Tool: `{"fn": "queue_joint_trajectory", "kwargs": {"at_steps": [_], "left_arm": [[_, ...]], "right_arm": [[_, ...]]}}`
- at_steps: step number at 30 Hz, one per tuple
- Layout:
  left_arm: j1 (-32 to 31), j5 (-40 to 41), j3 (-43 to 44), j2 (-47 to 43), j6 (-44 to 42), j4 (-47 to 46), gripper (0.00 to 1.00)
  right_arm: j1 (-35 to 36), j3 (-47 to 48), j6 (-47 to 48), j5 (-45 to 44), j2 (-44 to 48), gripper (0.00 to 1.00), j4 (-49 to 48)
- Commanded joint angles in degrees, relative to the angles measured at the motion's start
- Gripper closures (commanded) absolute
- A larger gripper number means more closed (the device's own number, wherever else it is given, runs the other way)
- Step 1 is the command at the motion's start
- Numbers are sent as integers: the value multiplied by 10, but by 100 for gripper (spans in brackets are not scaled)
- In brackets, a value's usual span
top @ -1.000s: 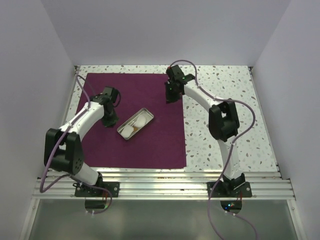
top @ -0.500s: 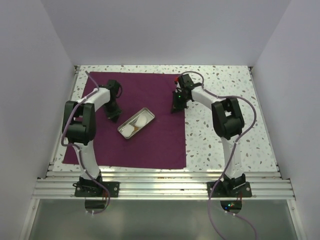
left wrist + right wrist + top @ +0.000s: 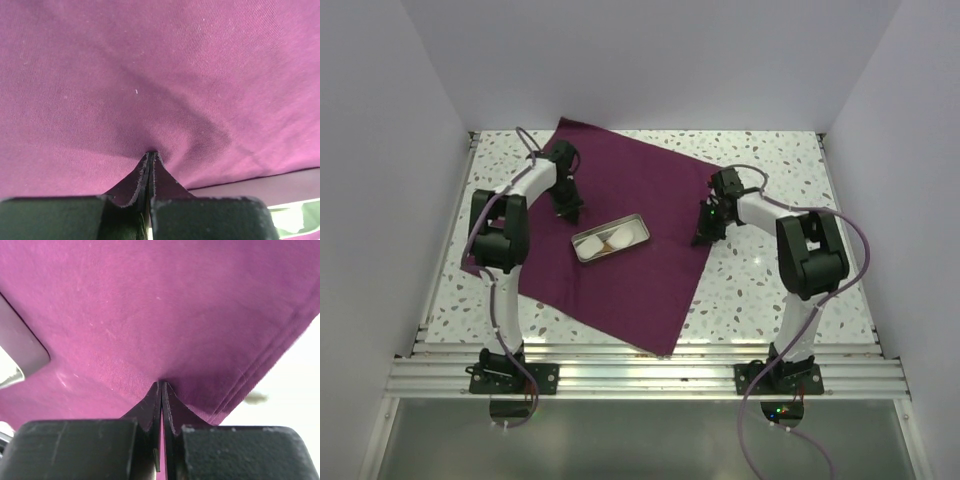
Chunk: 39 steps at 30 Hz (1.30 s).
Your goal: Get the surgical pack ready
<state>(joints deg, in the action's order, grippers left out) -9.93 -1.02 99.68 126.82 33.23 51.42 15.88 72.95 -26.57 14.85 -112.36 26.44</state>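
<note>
The surgical pack (image 3: 620, 285) is lying skewed on the table (image 3: 770, 290), spreading out beneath the metal tray (image 3: 611, 238). The left gripper (image 3: 570, 211), fingers pressed together, is pinching the cloth just left of the tray. The right gripper (image 3: 703, 234) is likewise pinching the cloth's edge, farther off to the tray's right.

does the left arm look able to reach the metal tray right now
Probably yes: the metal tray lies close beside the left gripper on the surgical pack, nothing between, but its jaws are shut on it.
</note>
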Motion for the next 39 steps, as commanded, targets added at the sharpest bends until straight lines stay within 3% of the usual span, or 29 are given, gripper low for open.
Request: {"fn": "queue_joint_trajectory", "kwargs": {"at_steps": [1, 4, 8, 11, 12, 15, 18, 24, 32, 39], "left_arm": [[-33, -62, -5, 55, -15, -72, 100], [-33, -45, -22, 17, -24, -79, 99], [-23, 7, -45, -55, -40, -72, 84], [-13, 53, -58, -118, -43, -59, 71], [-13, 75, -61, -133, -46, -55, 65], [-13, 105, -73, -188, -53, -44, 61], [-13, 109, -96, -214, -50, -38, 61], [-18, 90, -163, -294, -57, -60, 59], [-28, 41, -265, -375, -49, -97, 55], [-30, 65, -297, -428, -48, -83, 56]], "right_arm": [[-2, -71, -3, -74, 17, 100, 76], [-2, -113, -9, -46, 61, 100, 65], [6, -118, 16, -62, 119, 100, 83], [15, -49, 56, -83, 137, 86, 132], [20, -10, 71, -86, 139, 75, 150], [40, 68, 96, -40, 120, 59, 171], [73, 153, 108, -26, 66, 54, 197], [135, 252, 97, -56, -22, 54, 210], [162, 295, 91, -77, -88, 53, 212], [167, 315, 87, -100, -126, 59, 220]]}}
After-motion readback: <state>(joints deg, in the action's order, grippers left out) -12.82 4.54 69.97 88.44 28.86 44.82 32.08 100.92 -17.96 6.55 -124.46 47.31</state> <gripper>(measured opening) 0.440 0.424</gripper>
